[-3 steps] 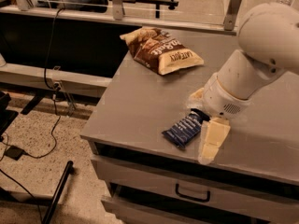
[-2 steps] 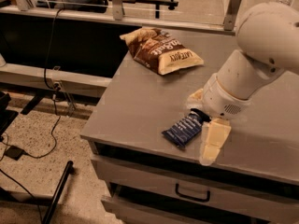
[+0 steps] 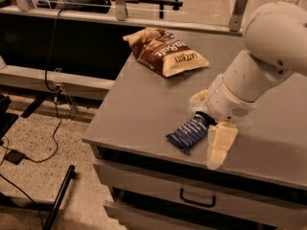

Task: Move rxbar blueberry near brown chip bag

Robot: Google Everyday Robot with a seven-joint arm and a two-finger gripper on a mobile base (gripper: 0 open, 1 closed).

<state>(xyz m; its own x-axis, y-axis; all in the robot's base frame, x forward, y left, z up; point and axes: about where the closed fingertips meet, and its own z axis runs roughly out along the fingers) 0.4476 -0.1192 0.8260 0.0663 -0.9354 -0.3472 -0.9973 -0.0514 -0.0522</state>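
Note:
The rxbar blueberry (image 3: 188, 133) lies flat on the grey table (image 3: 139, 109) near its front edge, a dark navy wrapper with pale lettering. The brown chip bag (image 3: 165, 51) lies at the table's far left corner, well apart from the bar. My gripper (image 3: 210, 124) hangs from the big white arm (image 3: 259, 66) and sits low over the bar's right end, down at the table surface. The bar's right tip is hidden under the gripper.
A pale yellow lump (image 3: 198, 98) peeks out behind the wrist; I cannot tell what it is. The table has drawers with a handle (image 3: 196, 199) below. Cables (image 3: 50, 80) and a black stand (image 3: 57, 202) are on the floor at left.

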